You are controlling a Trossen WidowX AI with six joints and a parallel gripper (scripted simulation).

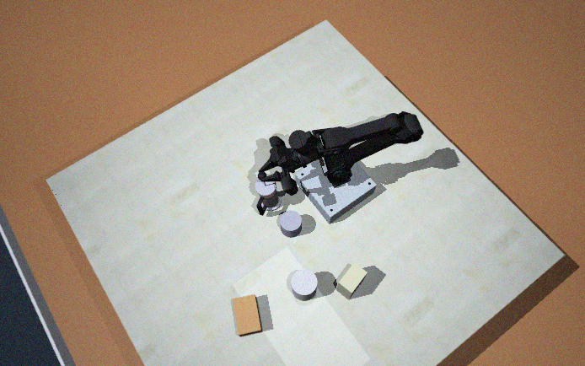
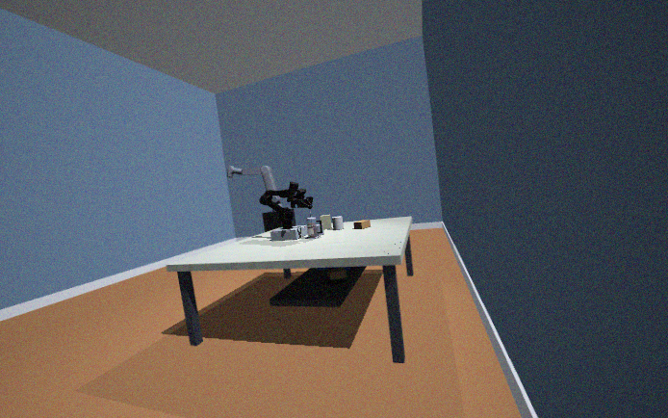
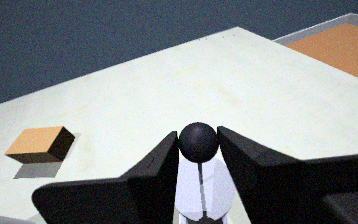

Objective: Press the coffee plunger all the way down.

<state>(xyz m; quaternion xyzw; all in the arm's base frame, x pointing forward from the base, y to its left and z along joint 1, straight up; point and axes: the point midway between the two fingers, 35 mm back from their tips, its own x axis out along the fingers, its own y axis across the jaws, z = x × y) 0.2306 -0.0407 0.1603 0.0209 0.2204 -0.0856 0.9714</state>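
No readable text, labels, brands or numbers appear on anything here.

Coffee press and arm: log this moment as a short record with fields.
tool: shut on the plunger knob, one finger on each side
plunger rod: part of it shows below the knob, so not fully down
coffee press: upright on the table, beside the arm's base plate
nearby: two pale cylinders, a cream block, an orange block
contact with neighbours: none seen
left to do: finish the press, then release
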